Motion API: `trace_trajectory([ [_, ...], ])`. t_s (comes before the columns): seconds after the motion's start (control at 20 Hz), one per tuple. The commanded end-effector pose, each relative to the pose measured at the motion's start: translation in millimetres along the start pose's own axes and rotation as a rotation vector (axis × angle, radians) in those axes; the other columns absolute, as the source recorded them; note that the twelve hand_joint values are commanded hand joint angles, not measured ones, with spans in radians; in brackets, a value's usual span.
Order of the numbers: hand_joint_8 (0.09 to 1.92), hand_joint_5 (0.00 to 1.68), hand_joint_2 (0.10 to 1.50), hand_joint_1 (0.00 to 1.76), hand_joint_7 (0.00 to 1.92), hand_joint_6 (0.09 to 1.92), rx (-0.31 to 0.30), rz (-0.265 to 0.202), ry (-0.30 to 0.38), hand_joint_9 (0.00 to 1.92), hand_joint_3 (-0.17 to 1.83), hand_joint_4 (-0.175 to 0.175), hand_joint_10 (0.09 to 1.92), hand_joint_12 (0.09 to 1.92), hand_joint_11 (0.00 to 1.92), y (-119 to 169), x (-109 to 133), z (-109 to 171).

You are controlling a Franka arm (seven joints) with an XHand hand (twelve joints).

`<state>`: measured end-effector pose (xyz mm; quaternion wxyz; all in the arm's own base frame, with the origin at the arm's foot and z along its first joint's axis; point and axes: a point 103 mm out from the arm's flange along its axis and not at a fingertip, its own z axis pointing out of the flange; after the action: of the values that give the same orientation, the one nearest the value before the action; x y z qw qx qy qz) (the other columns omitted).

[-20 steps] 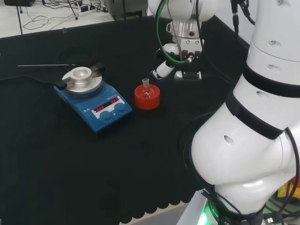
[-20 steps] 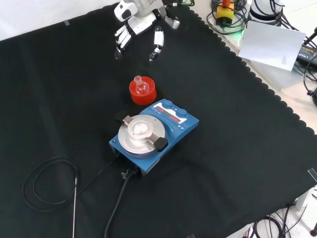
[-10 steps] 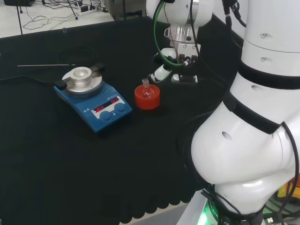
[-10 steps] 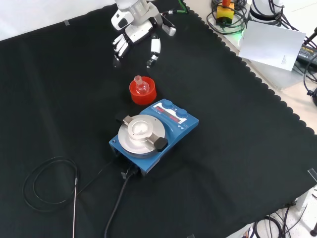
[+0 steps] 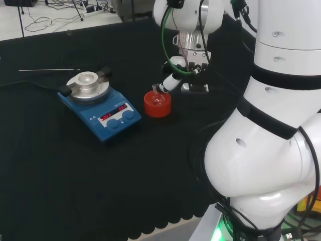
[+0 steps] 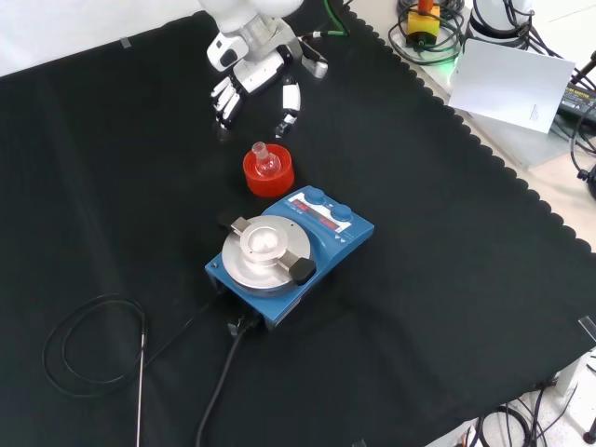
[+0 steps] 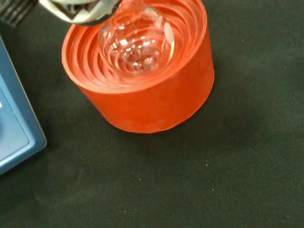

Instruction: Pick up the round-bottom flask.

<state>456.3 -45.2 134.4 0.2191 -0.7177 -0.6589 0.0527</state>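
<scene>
Round-bottom flask point(image 6: 267, 162) sits unlifted in the red ribbed stand point(image 6: 268, 176) beside the blue hotplate stirrer point(image 6: 291, 251); hand point(image 6: 251, 74) just past the stand, fingers spread and apparently holding nothing, so grasp and lift remain.

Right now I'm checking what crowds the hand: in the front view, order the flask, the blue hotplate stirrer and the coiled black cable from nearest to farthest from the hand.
From the hand:
1. Round-bottom flask, just below it in the red ribbed stand.
2. Blue hotplate stirrer, lower, beyond the stand.
3. Coiled black cable, far off at lower left.
</scene>
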Motion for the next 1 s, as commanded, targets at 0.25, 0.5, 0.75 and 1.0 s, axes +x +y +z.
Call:
trace_trajectory([
  [0.25, 0.60, 0.65, 0.63, 0.82, 0.10, 0.54, -0.020, -0.015, 0.009, 0.30, 0.67, -0.034, 0.68, 1.42, 0.05, 8, 7, 7],
  [0.5, 0.60, 0.66, 0.63, 0.82, 0.10, 0.57, -0.039, -0.020, 0.019, 0.31, 0.67, -0.037, 0.68, 1.41, 0.06, 12, 5, 8],
  [0.75, 0.61, 0.64, 0.63, 0.82, 0.10, 0.59, -0.045, -0.027, 0.003, 0.32, 0.66, -0.041, 0.69, 1.41, 0.08, 16, 8, 11],
  [1.0, 0.61, 0.60, 0.62, 0.83, 0.11, 0.58, -0.050, -0.031, 0.000, 0.33, 0.66, -0.045, 0.69, 1.41, 0.09, 20, 10, 15],
])
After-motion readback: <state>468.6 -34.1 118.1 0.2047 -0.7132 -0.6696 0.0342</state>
